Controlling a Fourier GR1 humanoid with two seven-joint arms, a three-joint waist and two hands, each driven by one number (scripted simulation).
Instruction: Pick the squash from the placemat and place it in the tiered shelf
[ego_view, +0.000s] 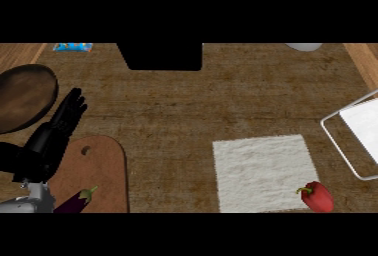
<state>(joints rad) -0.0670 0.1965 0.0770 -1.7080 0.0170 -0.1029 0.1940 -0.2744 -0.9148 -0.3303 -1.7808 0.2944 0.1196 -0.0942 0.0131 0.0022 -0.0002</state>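
The counter (221, 95) has a surface of worn brown wood, and lighter wood shows only at the far corners. On this surface lies a white placemat (262, 172), a pale square with a fuzzy edge, a little right of the middle. No squash can be seen on it; the only thing there is a red bell pepper (317, 196) with a green stem, which sits at the lower right corner of the placemat, partly on it and partly off. At the right edge stands a white wire frame with a white shelf surface inside it, the tiered shelf (341, 145), and only a part of it is in view. It is near the placemat but does not touch it. On the left side the left hand (63, 120) rises from its grey forearm; its black fingers are straight and close together, pointing away from the robot, and they hold nothing. Below this hand is a wooden cutting board (100, 170) with a round hole near its top, and a dark purple eggplant (77, 199) lies at the lower left part of the board. A dark brown round plate (26, 95) is at the far left, possibly a bowl, which the angle does not settle. At the far edge there are a black block (161, 55), a small blue object (72, 47) and a white object (304, 46). The right hand does not show anywhere.
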